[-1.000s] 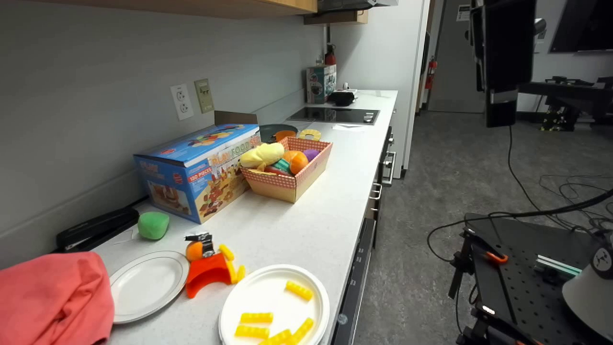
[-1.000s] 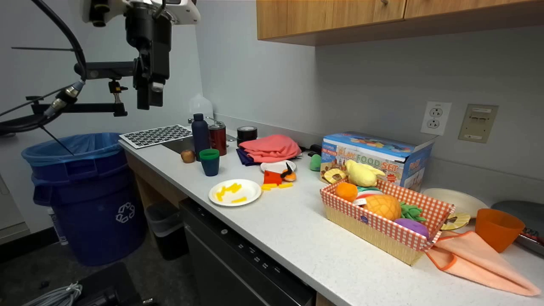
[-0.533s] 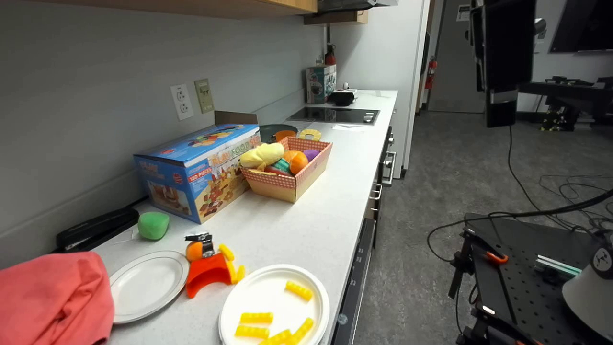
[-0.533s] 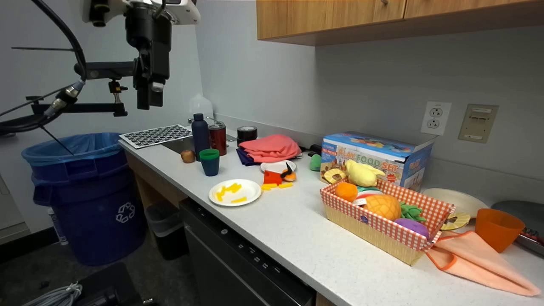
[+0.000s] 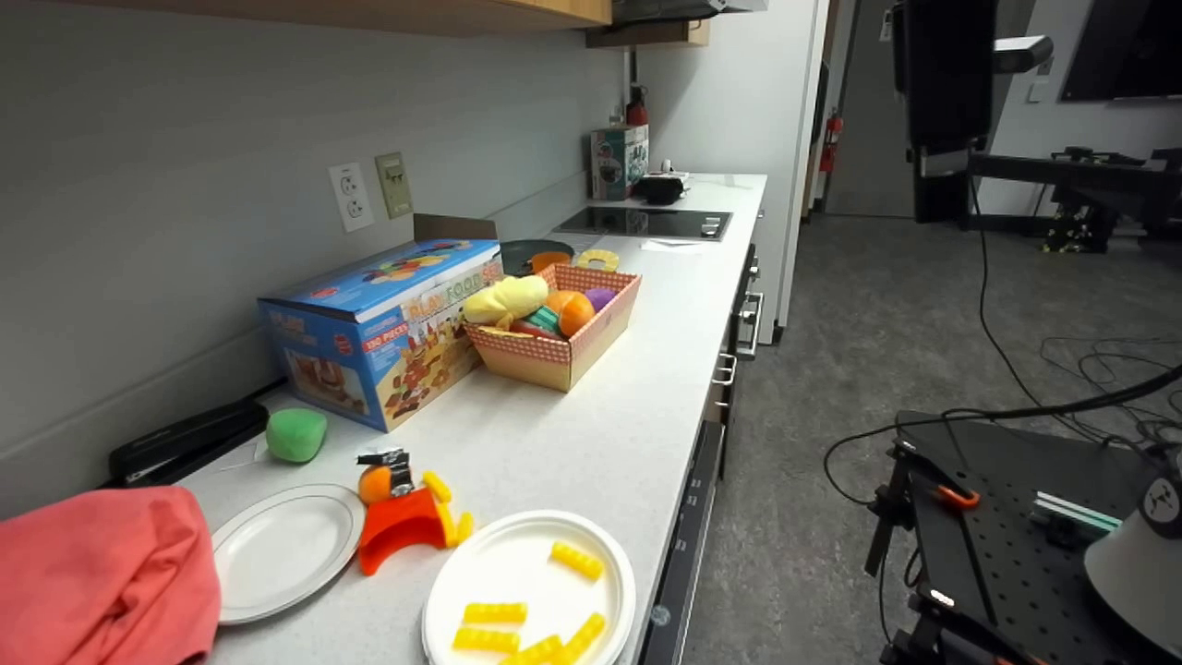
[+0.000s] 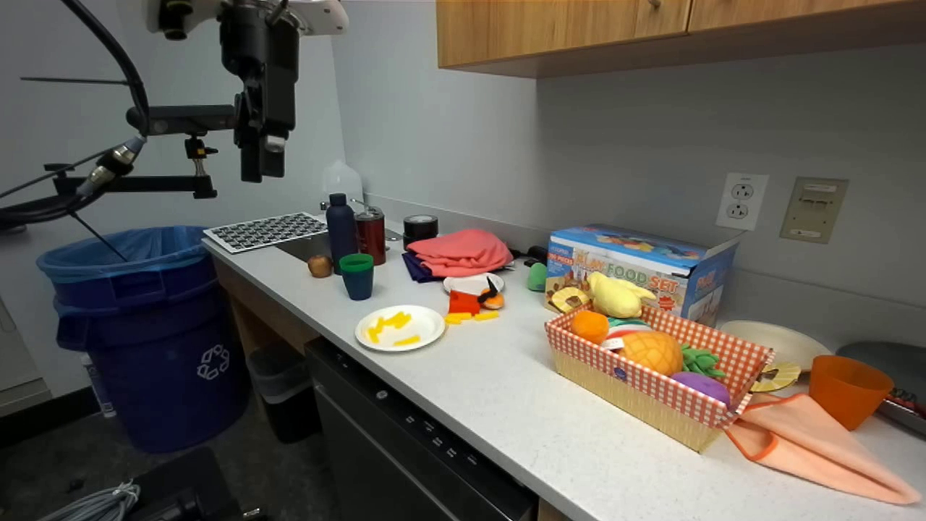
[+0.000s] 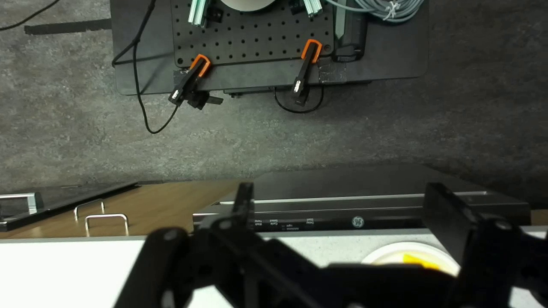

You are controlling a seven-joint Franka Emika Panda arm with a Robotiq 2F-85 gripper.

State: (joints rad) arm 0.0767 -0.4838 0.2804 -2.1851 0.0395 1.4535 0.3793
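My gripper hangs high in the air, above the floor gap and the counter's front edge. In the wrist view its two black fingers (image 7: 341, 192) are wide apart with nothing between them. The gripper shows in both exterior views (image 5: 942, 185) (image 6: 262, 165) and touches nothing. The nearest counter item in the wrist view is a white plate (image 7: 385, 249), partly hidden behind the right finger and gripper body. The plate (image 5: 522, 563) bears several yellow crinkled sticks (image 5: 494, 612). Beside it lie a red holder (image 5: 404, 525), more yellow sticks and an orange toy (image 5: 375, 484) with a black piece on it.
A checked basket (image 6: 629, 391) of toy food stands before a blue box (image 6: 622, 253). A dark bottle (image 6: 341, 231), a blue-green cup (image 6: 357, 278) and a coral cloth (image 6: 461, 253) stand farther along. A wooden cabinet (image 6: 564, 36) overhangs the counter. A dishwasher (image 6: 391, 434) is below.
In the last half second the gripper has shifted slightly and a little upward, left in one exterior view and right in another. The things on the counter have not moved.
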